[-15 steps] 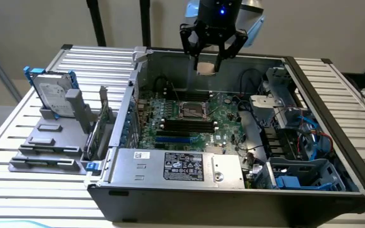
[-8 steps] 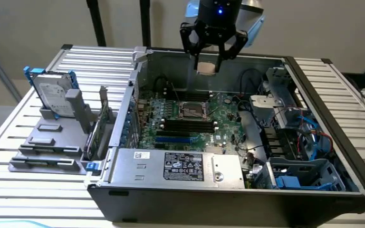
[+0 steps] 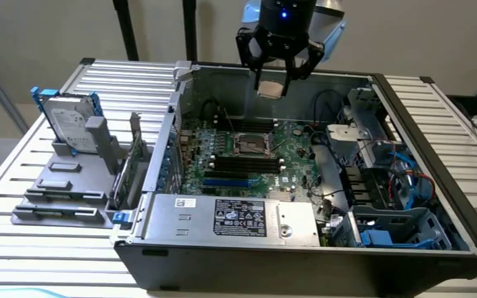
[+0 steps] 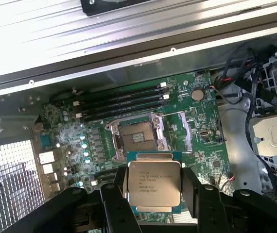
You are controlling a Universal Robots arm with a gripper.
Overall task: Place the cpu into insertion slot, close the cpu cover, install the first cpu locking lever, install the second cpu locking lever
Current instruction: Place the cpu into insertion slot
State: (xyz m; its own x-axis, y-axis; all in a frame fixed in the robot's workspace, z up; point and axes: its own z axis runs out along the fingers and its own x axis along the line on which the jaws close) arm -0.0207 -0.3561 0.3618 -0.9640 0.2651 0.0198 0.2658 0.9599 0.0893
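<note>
My gripper [image 3: 276, 77] hangs above the back of the open computer case, shut on the cpu [image 3: 270, 89], a pale square chip held flat between the two black fingers [image 4: 193, 194]. In the wrist view the cpu [image 4: 154, 183] sits between the fingers with its printed face showing. The insertion slot [image 3: 253, 144] lies below on the green board, a dark square socket [image 4: 136, 136] with a silvery rim and nothing in it. The cpu cover [image 4: 181, 130] stands swung open beside the socket. The cpu is well above the socket and apart from it.
Long black memory slots [image 3: 243, 164] flank the socket. A silver power supply [image 3: 230, 217] fills the case's near side. Cables and a blue drive cage [image 3: 396, 223] crowd the exterior view's right. A hard drive [image 3: 64, 121] stands outside on the slatted table.
</note>
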